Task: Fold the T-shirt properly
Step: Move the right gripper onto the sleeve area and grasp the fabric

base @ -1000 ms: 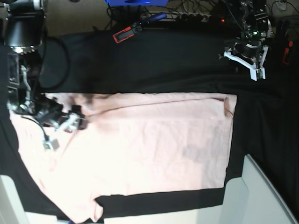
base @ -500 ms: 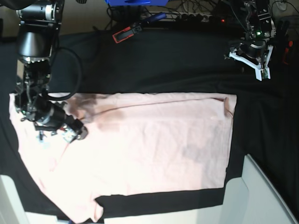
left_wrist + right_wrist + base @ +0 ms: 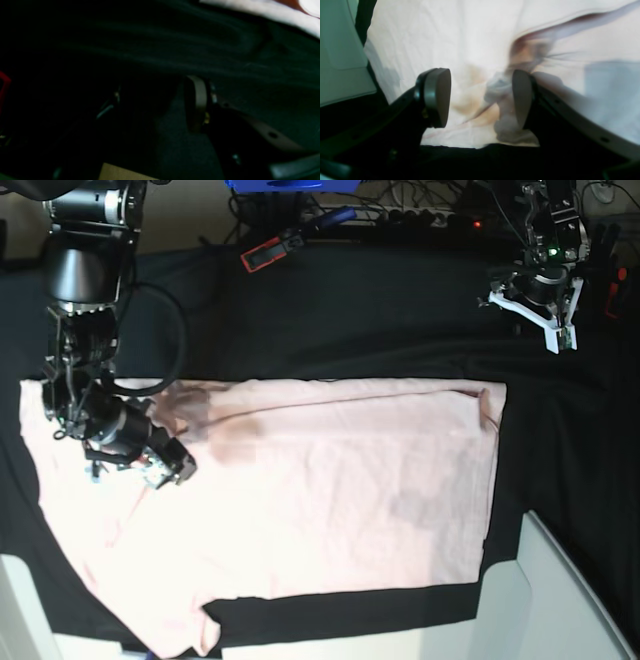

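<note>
In the left wrist view we see almost nothing but the black table cloth (image 3: 225, 50), dim and softly rippled. One pale pad of the left gripper (image 3: 160, 105) shows near the middle of the frame; its partner is lost in the dark at the left, so the jaws look spread with nothing between them, though the gloom makes this uncertain. A sliver of the T-shirt (image 3: 275, 11) shows in the upper right corner.

In the right wrist view the pale pink T-shirt fills the upper frame. The right gripper (image 3: 481, 97) stands with its two pads wide apart and only cloth behind them. A small bunched wrinkle of fabric rises just beside the right-hand pad. We cannot tell if it touches. The near hem runs along the lower middle, against black cloth.

In the base view the T-shirt (image 3: 330, 490) lies spread flat across the middle of the frame, a sleeve trailing to the lower left. The right gripper (image 3: 160, 465) hovers over the shirt's left part; the left gripper (image 3: 545, 310) hangs in the upper right, well apart from the shirt.

We judge the shirt light, limp and easily wrinkled. It will sag and drag rather than hold shape, so we would pinch it at a hem, corner or raised fold, not on flat cloth.
</note>
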